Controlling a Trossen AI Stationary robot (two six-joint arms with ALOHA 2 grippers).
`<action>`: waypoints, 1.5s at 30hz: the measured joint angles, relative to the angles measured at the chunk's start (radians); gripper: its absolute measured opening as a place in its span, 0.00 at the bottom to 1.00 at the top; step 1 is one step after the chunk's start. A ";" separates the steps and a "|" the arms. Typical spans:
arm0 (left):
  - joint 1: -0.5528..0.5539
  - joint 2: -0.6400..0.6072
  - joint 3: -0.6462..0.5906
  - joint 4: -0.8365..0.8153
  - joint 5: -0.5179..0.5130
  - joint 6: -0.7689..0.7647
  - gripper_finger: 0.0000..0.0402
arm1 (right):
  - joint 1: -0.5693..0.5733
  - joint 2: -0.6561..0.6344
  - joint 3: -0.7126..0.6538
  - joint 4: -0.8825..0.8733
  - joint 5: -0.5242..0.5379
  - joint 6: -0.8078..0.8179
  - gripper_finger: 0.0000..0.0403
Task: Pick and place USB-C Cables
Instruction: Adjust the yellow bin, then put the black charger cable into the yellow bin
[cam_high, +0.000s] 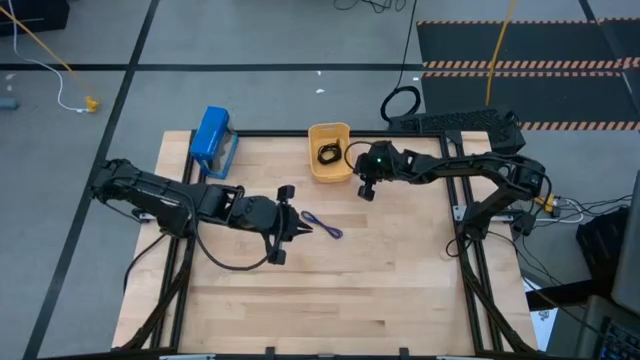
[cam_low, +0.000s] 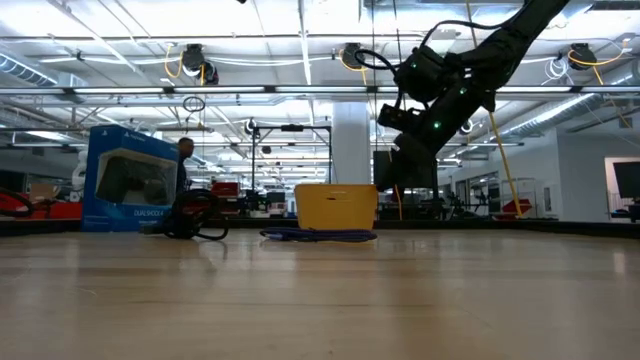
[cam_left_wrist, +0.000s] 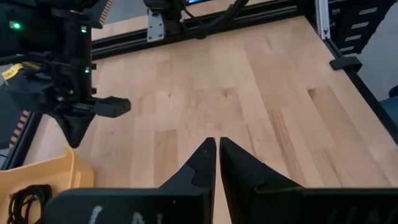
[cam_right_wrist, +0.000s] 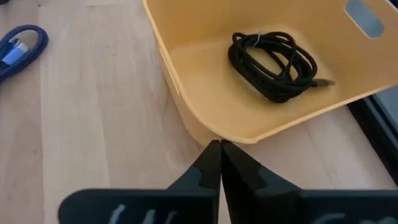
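Black left claw (cam_high: 296, 228) sits mid-table, fingers together, empty, tips well above the level of blue-purple cable (cam_high: 322, 226). Orange tray (cam_high: 329, 167) at back edge already has black cable (cam_high: 328, 154) in it. Right claw (cam_high: 366, 190) just beside tray, fingers together, nothing held.

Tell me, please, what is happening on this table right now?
A two-armed robot is sorting USB-C cables into an orange tray. One black cable already lies coiled in the tray. The blue-purple cable lies on the wooden table, well below the level of the left hand, whose fingers are shut and empty. The right hand hangs by the tray's rim, also shut and empty.
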 joint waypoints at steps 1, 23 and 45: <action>0.000 0.000 0.000 0.000 0.000 0.000 0.06 | 0.000 0.002 0.000 0.011 0.000 0.003 0.01; 0.000 0.000 0.002 -0.015 -0.001 -0.131 0.06 | 0.037 -0.265 0.001 -0.296 -0.075 0.048 0.01; 0.032 -0.001 0.470 -0.727 -0.001 -0.240 0.06 | 0.195 -0.672 0.001 -0.520 -0.076 0.048 0.01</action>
